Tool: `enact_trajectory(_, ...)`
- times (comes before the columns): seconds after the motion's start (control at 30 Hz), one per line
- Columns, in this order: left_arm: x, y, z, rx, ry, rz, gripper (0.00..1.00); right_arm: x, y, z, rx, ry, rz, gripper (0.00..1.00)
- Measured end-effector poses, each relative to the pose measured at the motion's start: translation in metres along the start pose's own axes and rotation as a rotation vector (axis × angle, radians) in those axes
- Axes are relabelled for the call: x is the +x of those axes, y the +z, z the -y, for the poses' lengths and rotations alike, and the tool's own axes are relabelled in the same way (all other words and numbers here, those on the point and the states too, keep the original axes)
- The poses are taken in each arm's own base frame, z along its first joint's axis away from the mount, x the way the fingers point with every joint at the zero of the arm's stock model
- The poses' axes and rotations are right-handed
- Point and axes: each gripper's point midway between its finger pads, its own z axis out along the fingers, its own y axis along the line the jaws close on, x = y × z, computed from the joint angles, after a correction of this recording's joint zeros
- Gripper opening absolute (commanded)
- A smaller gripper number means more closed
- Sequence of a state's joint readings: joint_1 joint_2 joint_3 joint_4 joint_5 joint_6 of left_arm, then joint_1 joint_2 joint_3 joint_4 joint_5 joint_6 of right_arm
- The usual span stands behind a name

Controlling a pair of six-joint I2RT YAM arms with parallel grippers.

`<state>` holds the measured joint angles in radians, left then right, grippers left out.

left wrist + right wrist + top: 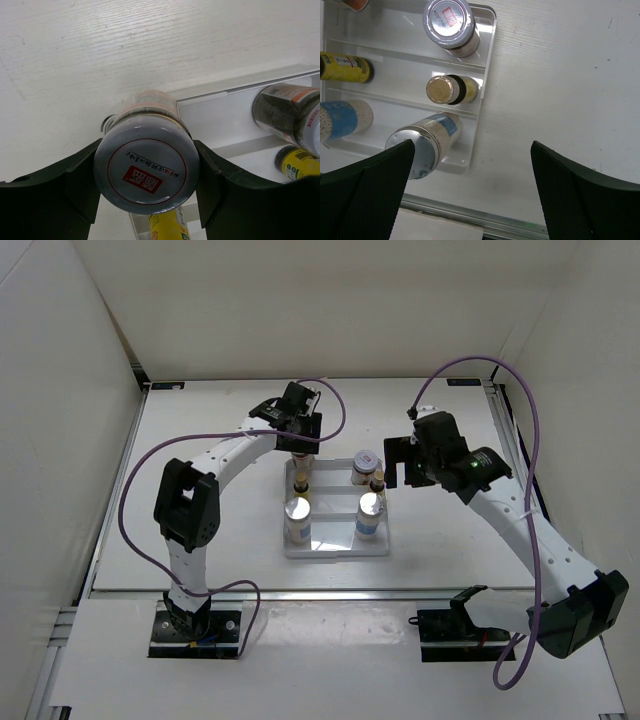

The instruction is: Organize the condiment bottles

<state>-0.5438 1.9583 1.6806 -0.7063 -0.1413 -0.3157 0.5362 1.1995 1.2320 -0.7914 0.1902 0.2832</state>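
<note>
Clamping a jar (145,102), our left gripper (147,180) holds it upright at the tray's (220,97) far left corner; its lid (146,169) shows a red square with white characters we cannot read. Our right gripper (472,186) gapes empty beside the tray.

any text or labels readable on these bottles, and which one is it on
Nothing can be quoted with confidence.
Squat jar lid: red square with white characters and a curved line of tiny script, not legible.
Second jar lid: same red mark, too small.
Yellow-labelled bottle: dark print, blurred.
Blue-labelled bottle: print too blurred.
</note>
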Motion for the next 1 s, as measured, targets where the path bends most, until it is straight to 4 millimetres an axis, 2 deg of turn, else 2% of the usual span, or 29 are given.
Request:
enact_trajectory(0.4,0.003,-0.002,0.004,0.010,-0.021,0.007,0.11,0.006,0.000,0.004,0.020,-0.003,-0.018,1.00)
enact_trajectory(0.77,0.038,-0.030,0.018,0.027,0.038,-0.054,0.12,0.017,0.005,0.007,0.030,-0.003,-0.047,1.00)
enact_trajectory(0.9,0.048,-0.034,0.020,0.028,0.051,-0.068,0.20,0.018,0.005,0.007,0.029,-0.003,-0.049,1.00)
enact_trajectory(0.97,0.052,-0.031,0.018,0.021,0.054,-0.078,0.31,0.018,0.005,0.007,0.028,-0.003,-0.049,1.00)
enact_trajectory(1.0,0.054,-0.031,0.016,0.015,0.055,-0.084,0.31,0.018,0.005,0.007,0.028,-0.003,-0.049,1.00)
